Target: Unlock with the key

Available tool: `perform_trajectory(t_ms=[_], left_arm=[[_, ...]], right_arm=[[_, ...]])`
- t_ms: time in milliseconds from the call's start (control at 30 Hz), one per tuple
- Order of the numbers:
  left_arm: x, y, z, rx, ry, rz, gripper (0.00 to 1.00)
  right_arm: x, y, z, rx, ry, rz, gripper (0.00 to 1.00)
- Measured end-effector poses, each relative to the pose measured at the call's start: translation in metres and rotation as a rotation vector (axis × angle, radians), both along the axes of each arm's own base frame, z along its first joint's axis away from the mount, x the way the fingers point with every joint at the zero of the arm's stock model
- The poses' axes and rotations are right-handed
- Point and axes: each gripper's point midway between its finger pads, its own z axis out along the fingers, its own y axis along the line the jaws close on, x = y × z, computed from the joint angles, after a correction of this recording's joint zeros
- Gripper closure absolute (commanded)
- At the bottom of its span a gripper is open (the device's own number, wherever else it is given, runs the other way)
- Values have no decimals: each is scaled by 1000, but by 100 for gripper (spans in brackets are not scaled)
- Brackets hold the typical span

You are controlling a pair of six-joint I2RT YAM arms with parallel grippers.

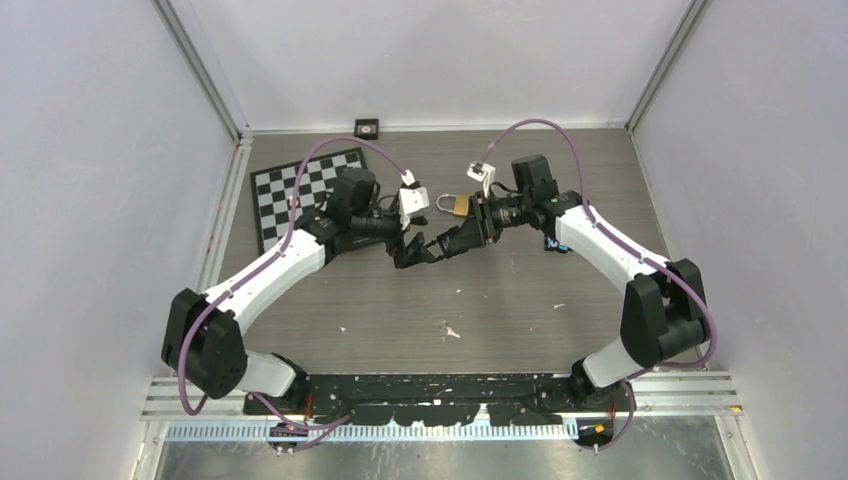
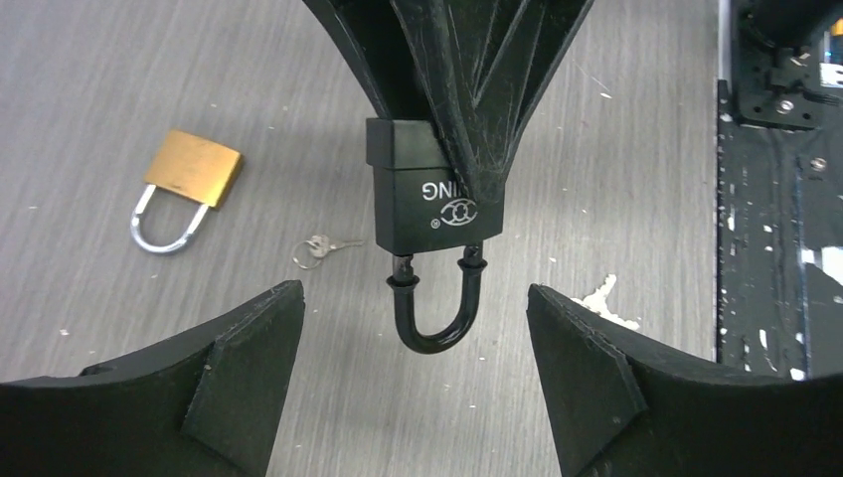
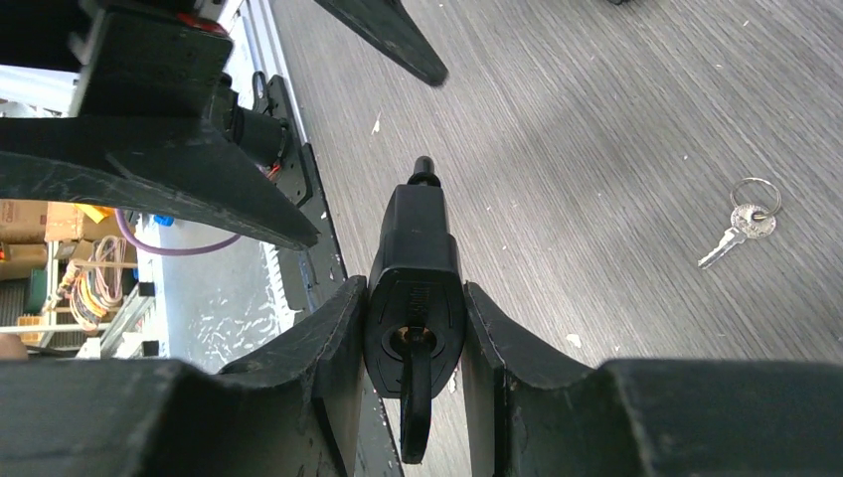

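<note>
A black padlock point(image 2: 432, 194) hangs above the table, and my right gripper point(image 3: 413, 290) is shut on its body point(image 3: 415, 243). A black key point(image 3: 415, 397) sits in the keyhole on the lock's underside, facing the right wrist camera. The glossy black shackle point(image 2: 437, 318) points toward my left gripper point(image 2: 413, 289), which is open with a finger point(image 2: 249, 348) on either side and touches nothing. Both shackle legs stand out of the body about equally far. In the top view the two grippers meet at mid-table, the left gripper point(image 1: 408, 252) just left of the right gripper point(image 1: 442, 243).
A brass padlock point(image 2: 189, 171) with a silver shackle lies on the table behind the grippers point(image 1: 459, 205). A small silver key on a ring point(image 3: 741, 227) lies near it. A checkerboard point(image 1: 300, 195) lies at the back left. White specks point(image 1: 450, 330) dot the table's middle.
</note>
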Motion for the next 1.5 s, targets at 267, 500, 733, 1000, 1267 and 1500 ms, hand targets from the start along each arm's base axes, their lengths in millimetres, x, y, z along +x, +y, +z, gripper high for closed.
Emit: perform_trajectory(t_ms=[267, 500, 733, 1000, 1267, 1500], left_arm=[[-7, -8, -17, 11, 102, -63, 31], [-21, -10, -26, 18, 198, -120, 50], [-34, -10, -22, -9, 223, -189, 57], [-64, -8, -23, -26, 267, -318, 50], [-85, -7, -38, 60, 243, -382, 40], [-65, 1, -20, 85, 45, -275, 26]], right_arm=[[-6, 0, 10, 27, -24, 30, 100], [-6, -1, 4, 11, -16, 14, 99], [0, -6, -4, -3, 16, -42, 100], [17, -12, -3, 11, 26, -129, 99], [37, -25, 2, 49, 40, -219, 100], [37, -25, 2, 54, 39, -211, 100]])
